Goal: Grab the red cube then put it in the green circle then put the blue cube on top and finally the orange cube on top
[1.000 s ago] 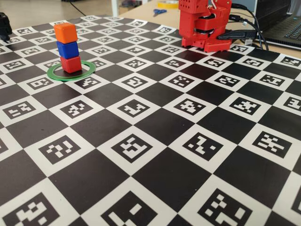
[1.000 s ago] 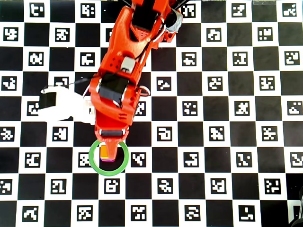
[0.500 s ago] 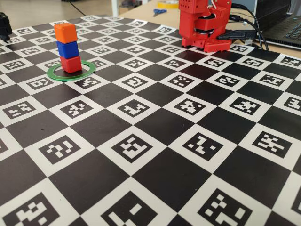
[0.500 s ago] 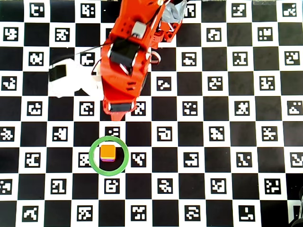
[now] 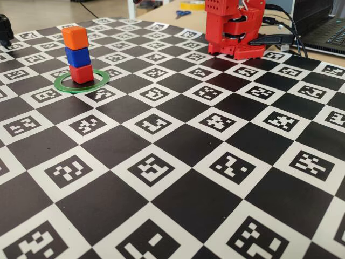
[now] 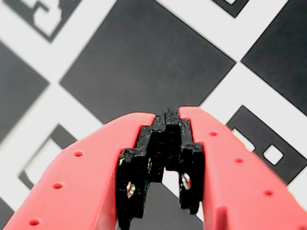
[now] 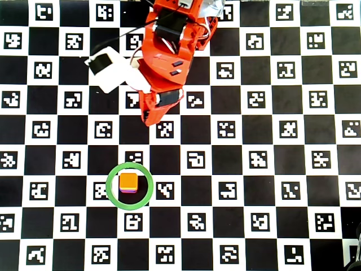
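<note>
orange cube on blue cube on red cube, inside green circle

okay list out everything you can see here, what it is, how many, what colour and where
Orange cube: one, orange, top of the stack.
Blue cube: one, blue, middle of the stack.
Red cube: one, red, bottom, inside the ring.
Green circle: one, green, far left of the mat in the fixed view.
Mat: one, black and white checks with printed markers.
Scissors: one pair, blue handles, behind the mat.
Laptop: one, dark, far right.
Arm: one, red.
Claw: one, red, shut, empty.
</note>
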